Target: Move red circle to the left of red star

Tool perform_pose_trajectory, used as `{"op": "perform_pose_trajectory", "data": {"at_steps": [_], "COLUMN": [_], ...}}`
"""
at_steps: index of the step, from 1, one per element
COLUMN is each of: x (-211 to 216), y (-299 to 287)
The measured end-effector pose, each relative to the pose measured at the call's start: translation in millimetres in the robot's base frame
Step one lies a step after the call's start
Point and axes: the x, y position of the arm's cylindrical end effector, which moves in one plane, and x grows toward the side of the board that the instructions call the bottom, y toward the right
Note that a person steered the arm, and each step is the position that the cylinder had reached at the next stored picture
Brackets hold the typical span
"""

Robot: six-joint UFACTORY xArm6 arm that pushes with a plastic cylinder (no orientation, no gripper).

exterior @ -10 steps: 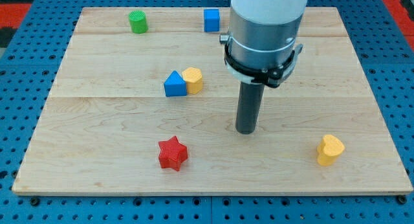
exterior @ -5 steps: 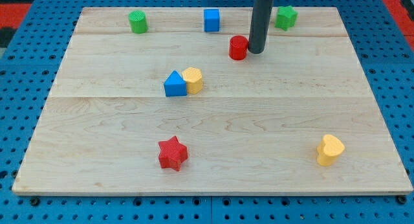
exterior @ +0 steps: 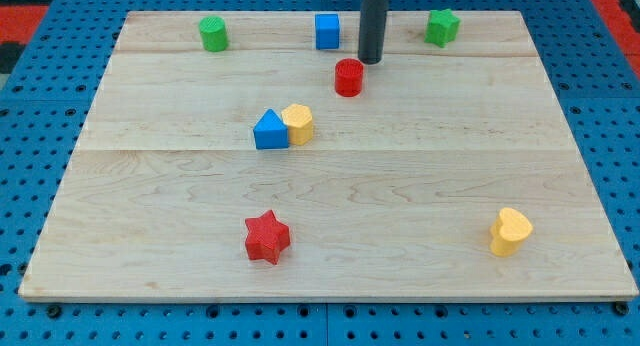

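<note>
We find the push under way at its early stage. Our tip (exterior: 371, 61) stands just beside the red circle (exterior: 348, 77), at about one o'clock from it, close enough that contact cannot be ruled in or out. The arm carries no fingers, so there is nothing to spread or press; only the rod end bears on the block.

The red circle lies in the upper middle of the worktop (exterior: 140, 186). The red star (exterior: 267, 237) lies well apart from it, at about seven o'clock, near the lower edge.

In our judgement most of the travel remains. The next move calls for a drive toward seven o'clock, carried far enough that the circle ends at nine o'clock of the star.

Obstruction noted: the blue triangle (exterior: 269, 130) and yellow block (exterior: 298, 123), touching one another, sit near the straight line between circle and star. We judge a brush against the yellow block likely unless the path bends.

Clear of the route: blue cube (exterior: 327, 31), green cylinder (exterior: 212, 33), green star (exterior: 441, 27) and yellow heart (exterior: 510, 231).
</note>
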Motion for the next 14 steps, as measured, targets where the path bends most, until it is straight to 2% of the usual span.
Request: {"op": "perform_pose_trajectory", "data": {"at_steps": [1, 3, 4, 5, 6, 7, 8, 9, 10, 13, 14], "x": [-33.7, 24.3, 51.4, 65.1, 92.5, 110.9, 114.6, 92.1, 85.2, 192.5, 211.3], "y": [6.4, -2.2, -33.8, -90.2, -88.3, -172.5, -233.1, -233.3, -268.5, -274.6, -263.4]}}
